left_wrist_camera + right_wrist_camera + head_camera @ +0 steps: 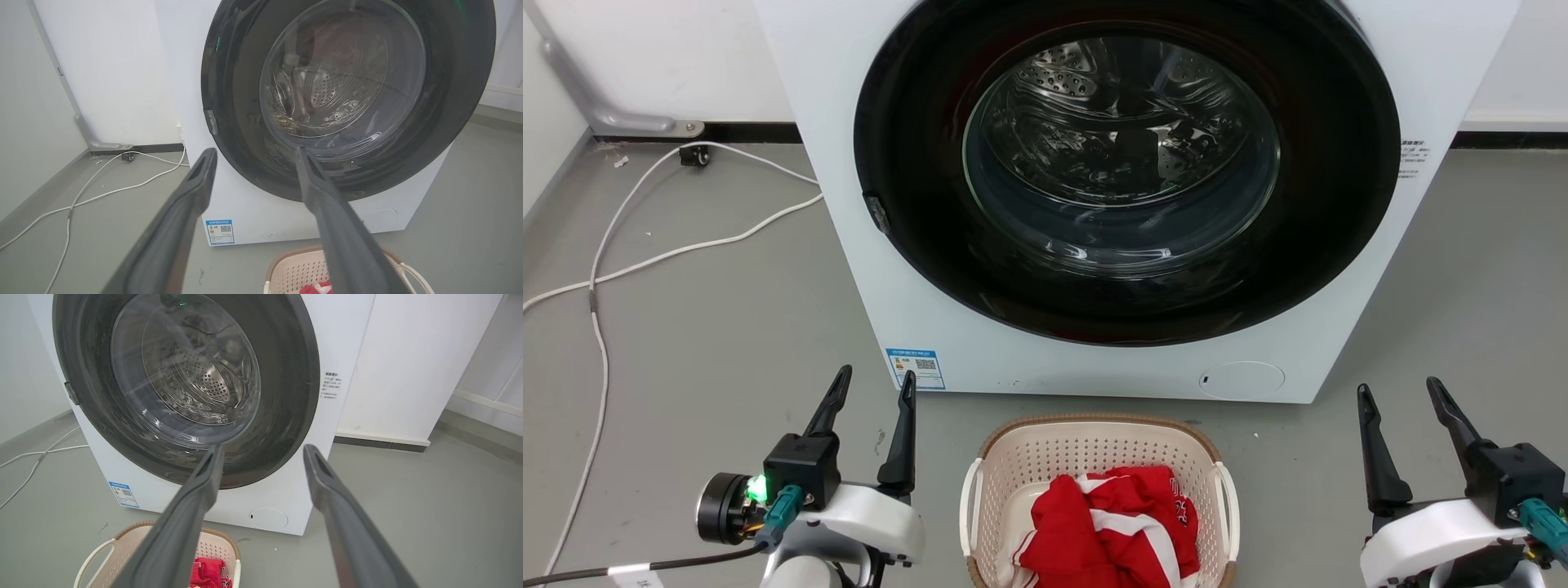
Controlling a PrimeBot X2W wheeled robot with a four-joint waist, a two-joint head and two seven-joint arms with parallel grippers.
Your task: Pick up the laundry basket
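The laundry basket [1094,445], cream perforated plastic with a brown woven-look rim and white side handles, stands on the grey floor just before the washing machine, at the bottom middle of the head view. Red and white clothes [1115,523] lie in it. My left gripper [874,382] hovers open to the basket's left, nothing between its fingers. My right gripper [1396,390] is open to the basket's right, also holding nothing. Neither touches the basket. The basket's far rim [294,255] shows low in the left wrist view, and its rim [216,535] low in the right wrist view.
A white front-loading washing machine [931,310] with its round glass door [1123,155] shut stands close behind the basket. White cables [645,261] trail over the floor at the left, by the wall. Bare grey floor [1462,327] lies to the right.
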